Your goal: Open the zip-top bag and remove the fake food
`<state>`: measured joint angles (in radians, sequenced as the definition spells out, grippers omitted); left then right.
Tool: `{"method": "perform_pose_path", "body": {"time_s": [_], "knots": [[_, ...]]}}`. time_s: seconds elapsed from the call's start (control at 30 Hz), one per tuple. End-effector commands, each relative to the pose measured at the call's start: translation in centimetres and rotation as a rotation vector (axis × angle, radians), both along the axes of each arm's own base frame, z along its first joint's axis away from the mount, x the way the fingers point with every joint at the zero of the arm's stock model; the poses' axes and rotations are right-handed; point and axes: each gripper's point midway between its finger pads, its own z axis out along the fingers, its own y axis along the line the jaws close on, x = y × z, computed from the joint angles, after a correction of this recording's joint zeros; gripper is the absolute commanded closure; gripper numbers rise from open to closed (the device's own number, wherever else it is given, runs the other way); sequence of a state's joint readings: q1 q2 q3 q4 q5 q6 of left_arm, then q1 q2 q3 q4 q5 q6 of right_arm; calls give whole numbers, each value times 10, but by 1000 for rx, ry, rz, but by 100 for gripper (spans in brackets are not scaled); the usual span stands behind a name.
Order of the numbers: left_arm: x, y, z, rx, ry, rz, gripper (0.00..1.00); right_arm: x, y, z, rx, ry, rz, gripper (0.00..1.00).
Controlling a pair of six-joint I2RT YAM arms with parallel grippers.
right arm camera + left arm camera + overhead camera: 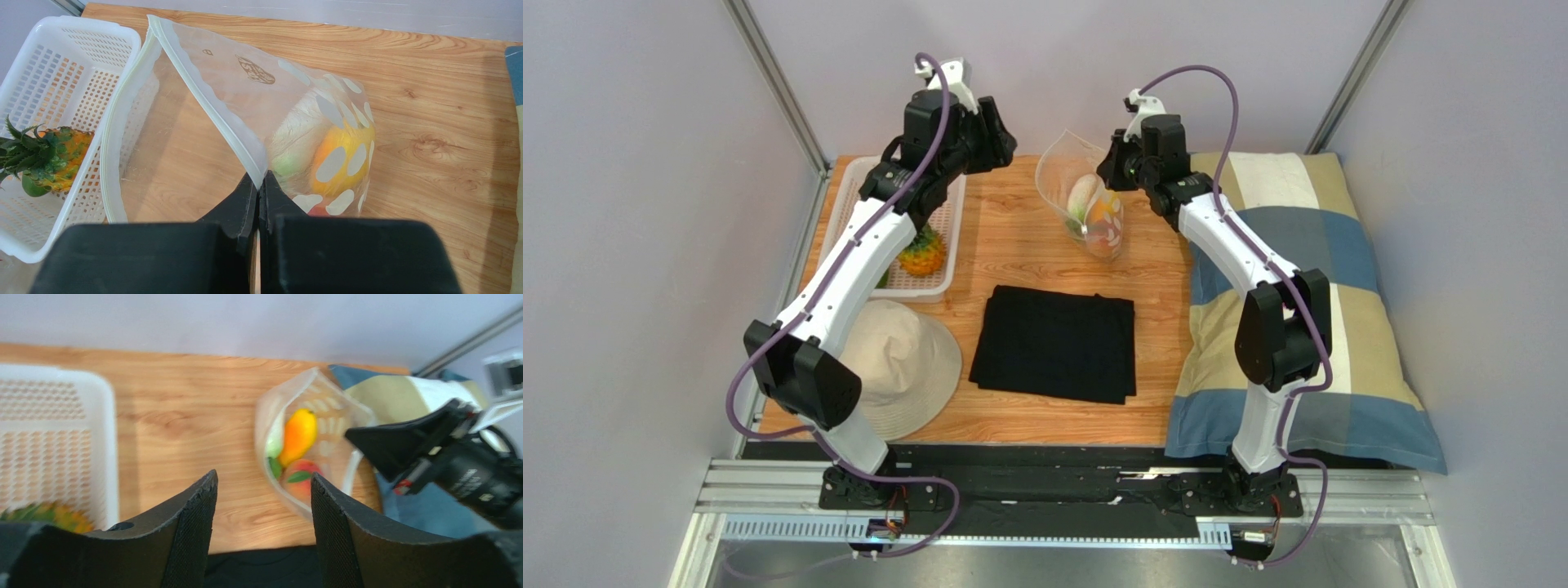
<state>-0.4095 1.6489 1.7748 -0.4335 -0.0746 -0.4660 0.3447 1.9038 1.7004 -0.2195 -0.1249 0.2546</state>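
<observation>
The zip-top bag, clear with white dots, stands with its mouth open at the back of the table. My right gripper is shut on its white zip rim and holds that side up. Fake food lies inside: an orange-yellow mango, a peach and a pale green piece. A pineapple lies in the white perforated basket. My left gripper hangs open and empty above the bare wood between the basket and the bag, apart from both.
A folded black cloth lies at the table's middle front. A beige hat sits at the front left under the left arm. A checked pillow fills the right side beyond the table.
</observation>
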Motion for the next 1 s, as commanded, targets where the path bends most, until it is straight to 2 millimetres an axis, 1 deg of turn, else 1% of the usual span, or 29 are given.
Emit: {"method": "perform_pose_path", "body": {"time_s": [0.0, 0.03, 0.07, 0.1, 0.13, 0.17, 0.2, 0.23, 0.27, 0.3, 0.33, 0.37, 0.4, 0.43, 0.47, 0.53, 0.57, 0.63, 0.67, 0.73, 0.77, 0.8, 0.83, 0.87, 0.9, 0.93, 0.97], "knots": [[9, -58, -3, -48, -14, -217, 49, -1, 4, 49, 37, -111, 15, 100], [7, -72, 5, -70, -33, -264, 57, -2, 5, 49, 39, -110, 19, 100], [10, -87, -5, -86, -15, -315, 59, -2, 6, 50, 40, -111, 21, 100], [6, -103, -3, -117, -19, -390, 60, -2, 6, 50, 42, -112, 22, 100], [7, -112, 4, -138, -26, -406, 60, -3, 7, 51, 41, -112, 25, 100], [12, -126, -15, -131, 16, -418, 62, -3, 5, 51, 42, -110, 22, 100], [13, -130, -23, -121, 48, -417, 63, -4, 6, 51, 41, -109, 23, 100], [16, -136, -14, -123, 33, -422, 64, -5, 6, 53, 43, -114, 26, 100], [20, -144, -33, -114, 73, -424, 64, -6, 6, 56, 47, -118, 25, 100], [24, -147, -40, -115, 90, -415, 64, -8, 6, 55, 50, -115, 27, 100], [28, -148, -42, -114, 93, -403, 64, -9, 8, 58, 60, -120, 36, 100], [35, -150, -59, -106, 125, -382, 64, -12, 8, 63, 69, -129, 38, 100], [40, -146, -70, -94, 155, -338, 65, -13, 9, 63, 73, -131, 42, 100], [44, -144, -74, -87, 163, -314, 65, -15, 11, 65, 79, -136, 50, 100], [49, -143, -88, -73, 184, -294, 65, -18, 12, 69, 85, -143, 54, 100], [56, -143, -100, -62, 190, -278, 65, -21, 16, 73, 102, -145, 70, 100], [60, -145, -117, -50, 215, -273, 65, -22, 16, 74, 107, -144, 70, 100], [63, -146, -127, -39, 230, -272, 64, -23, 20, 75, 125, -137, 79, 100], [65, -148, -139, -28, 245, -271, 64, -24, 22, 74, 129, -132, 87, 100], [70, -145, -151, -5, 251, -250, 62, -25, 25, 74, 142, -124, 102, 100], [73, -143, -162, 14, 262, -238, 61, -24, 27, 72, 140, -120, 105, 100], [74, -143, -168, 28, 265, -241, 59, -25, 29, 69, 136, -112, 110, 100], [75, -143, -172, 36, 269, -244, 54, -24, 30, 69, 131, -113, 113, 100], [74, -143, -187, 54, 298, -246, 52, -22, 31, 68, 129, -111, 113, 100], [75, -144, -188, 60, 299, -250, 48, -21, 33, 66, 123, -113, 123, 100], [75, -144, -195, 68, 310, -253, 43, -22, 36, 64, 119, -112, 138, 100], [75, -145, -203, 76, 321, -263, 41, -20, 38, 60, 106, -114, 147, 100]]}}
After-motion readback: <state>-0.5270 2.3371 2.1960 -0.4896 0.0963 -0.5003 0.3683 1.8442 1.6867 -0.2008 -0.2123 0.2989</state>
